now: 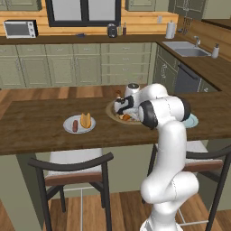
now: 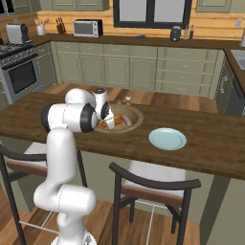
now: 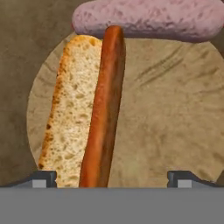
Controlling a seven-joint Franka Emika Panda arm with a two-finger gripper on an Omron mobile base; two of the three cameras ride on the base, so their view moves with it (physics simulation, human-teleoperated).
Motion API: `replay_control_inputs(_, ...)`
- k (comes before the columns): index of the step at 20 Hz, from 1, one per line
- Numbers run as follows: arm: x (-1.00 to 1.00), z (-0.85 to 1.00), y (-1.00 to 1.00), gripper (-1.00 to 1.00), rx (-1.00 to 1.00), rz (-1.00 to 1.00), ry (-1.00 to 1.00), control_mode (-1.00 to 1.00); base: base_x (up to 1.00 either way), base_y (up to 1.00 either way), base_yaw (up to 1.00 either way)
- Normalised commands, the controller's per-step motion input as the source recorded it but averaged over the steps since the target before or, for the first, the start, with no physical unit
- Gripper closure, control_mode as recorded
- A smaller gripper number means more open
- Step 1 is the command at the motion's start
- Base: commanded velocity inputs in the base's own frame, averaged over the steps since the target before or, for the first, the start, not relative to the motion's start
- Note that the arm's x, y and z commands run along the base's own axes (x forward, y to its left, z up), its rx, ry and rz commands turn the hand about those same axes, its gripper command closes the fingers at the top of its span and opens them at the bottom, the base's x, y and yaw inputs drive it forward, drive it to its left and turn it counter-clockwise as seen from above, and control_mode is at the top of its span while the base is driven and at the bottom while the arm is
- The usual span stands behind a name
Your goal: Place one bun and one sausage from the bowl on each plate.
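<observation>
The tan wooden bowl [image 1: 113, 113] [image 2: 135, 115] sits mid-counter with my gripper [image 1: 122, 113] [image 2: 109, 122] lowered into it. Close up, my open gripper [image 3: 112, 179] hovers over the bowl floor [image 3: 170, 118]. A bun [image 3: 70, 113] lies there with its orange-brown other half resting along its side. The bun's near end sits between my fingertips [image 3: 43, 178], closer to the left one. A pinkish sausage [image 3: 148, 17] [image 2: 127, 119] lies across the far end. The grey-white plate [image 1: 67, 122] holds a bun [image 1: 85, 120] and a sausage [image 1: 75, 126]. The light blue plate [image 2: 167, 139] [image 1: 193, 121] is bare.
The counter is a dark wood island [image 1: 36, 122] with two chairs [image 1: 76, 169] [image 2: 153, 184] tucked under its near edge. A small bottle [image 2: 128, 99] stands just behind the bowl. My own arm [image 1: 164, 117] hides part of the bowl and the blue plate in the left base view.
</observation>
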Motion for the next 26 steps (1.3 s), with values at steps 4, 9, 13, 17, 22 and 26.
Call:
replay_control_inputs(4, 0.0, 0.05, -0.07, -1.0, 0.11, -0.02, -0.06, -1.0, 0.0, 0.0, 0.0)
replay_control_inputs(9, 0.0, 0.0, 0.0, 1.0, 0.01, 0.0, 0.0, -1.0, 0.0, 0.0, 0.0)
replay_control_inputs(13, 0.0, 0.0, 0.0, 1.0, 0.0, 0.0, 0.0, -1.0, 0.0, 0.0, 0.0)
replay_control_inputs(17, -0.01, 0.04, -0.01, 1.0, 0.0, 0.0, 0.0, -1.0, 0.0, 0.0, 0.0)
replay_control_inputs(22, -0.67, 0.83, -0.7, 1.0, 0.03, -0.05, -0.13, -1.0, 0.0, 0.0, 0.0)
replay_control_inputs(26, -0.76, 1.0, -1.0, 1.0, 0.0, -0.23, -0.19, -1.0, 0.0, 0.0, 0.0)
